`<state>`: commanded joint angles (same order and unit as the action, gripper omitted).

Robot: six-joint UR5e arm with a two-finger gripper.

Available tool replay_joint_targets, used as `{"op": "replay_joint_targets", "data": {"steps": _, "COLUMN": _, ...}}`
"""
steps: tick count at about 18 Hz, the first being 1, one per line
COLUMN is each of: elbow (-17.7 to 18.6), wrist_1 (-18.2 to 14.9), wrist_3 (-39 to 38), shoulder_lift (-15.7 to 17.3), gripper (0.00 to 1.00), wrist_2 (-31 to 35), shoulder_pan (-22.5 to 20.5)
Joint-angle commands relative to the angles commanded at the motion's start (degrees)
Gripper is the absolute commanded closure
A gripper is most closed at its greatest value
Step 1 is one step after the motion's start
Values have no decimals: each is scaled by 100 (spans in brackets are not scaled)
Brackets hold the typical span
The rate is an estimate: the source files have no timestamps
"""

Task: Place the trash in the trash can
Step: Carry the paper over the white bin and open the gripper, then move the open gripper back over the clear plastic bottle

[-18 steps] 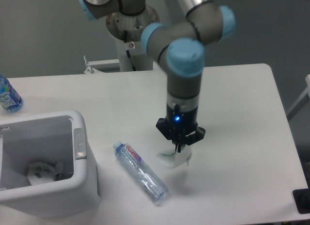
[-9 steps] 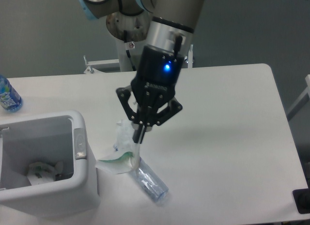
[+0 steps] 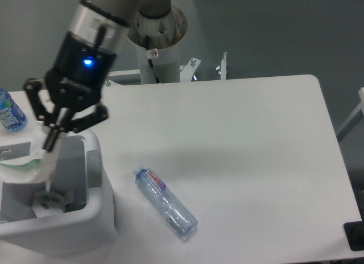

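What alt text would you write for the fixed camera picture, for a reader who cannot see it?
A robot arm's claw holds a crumpled plastic wrapper over the open grey bin at the left of a white table. A clear bottle with a red-and-white label lies on the table beside the bin, and a blue-labelled bottle sits at the far left edge.

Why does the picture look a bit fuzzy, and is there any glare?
In the fixed camera view the whole frame is soft; the pincer and its wrapper look slightly smeared. A blue light glows on the arm. No harsh glare; the bottle casts only a faint shadow on the table.
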<state>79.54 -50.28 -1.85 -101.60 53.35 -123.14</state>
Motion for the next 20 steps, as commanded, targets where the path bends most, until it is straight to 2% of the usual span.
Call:
{"op": "replay_joint_targets", "data": {"steps": 1, "elbow": 9, "wrist_1": 106, "wrist_3": 53, "shoulder_lift": -44, "gripper": 61, "wrist_2": 0, "shoulder_pan": 36}}
{"op": "replay_joint_targets", "data": {"steps": 2, "elbow": 0, "wrist_1": 176, "wrist_3": 131, "shoulder_lift": -71, "gripper": 34, "wrist_2": 0, "shoulder_pan": 36}}
{"op": "replay_joint_targets", "data": {"steps": 3, "elbow": 0, "wrist_1": 203, "wrist_3": 271, "shoulder_lift": -88, "gripper": 12, "wrist_2": 9, "shoulder_pan": 36}}
{"op": "replay_joint_targets", "data": {"steps": 4, "elbow": 9, "wrist_1": 203, "wrist_3": 360, "shoulder_lift": -88, "gripper": 0, "wrist_2": 18, "shoulder_pan": 36}}
{"op": "replay_joint_targets", "data": {"steps": 9, "elbow": 9, "wrist_1": 195, "wrist_3": 326, "shoulder_lift": -88, "gripper": 0, "wrist_2": 35, "shoulder_pan": -78}}
{"op": "replay_joint_targets", "data": {"steps": 14, "elbow": 9, "wrist_1": 177, "wrist_3": -96, "shoulder_lift": -176, "gripper": 0, "wrist_2": 114, "shoulder_pan": -613}}
{"op": "replay_joint_targets", "data": {"steps": 17, "elbow": 26, "wrist_1": 107, "wrist_3": -105, "shoulder_lift": -264, "gripper": 0, "wrist_2": 902, "shoulder_pan": -790}}
{"op": "replay_joint_targets", "data": {"steps": 20, "elbow": 62, "wrist_1": 115, "wrist_3": -114, "shoulder_lift": -492, "gripper": 0, "wrist_2": 2333, "shoulder_pan": -773}}
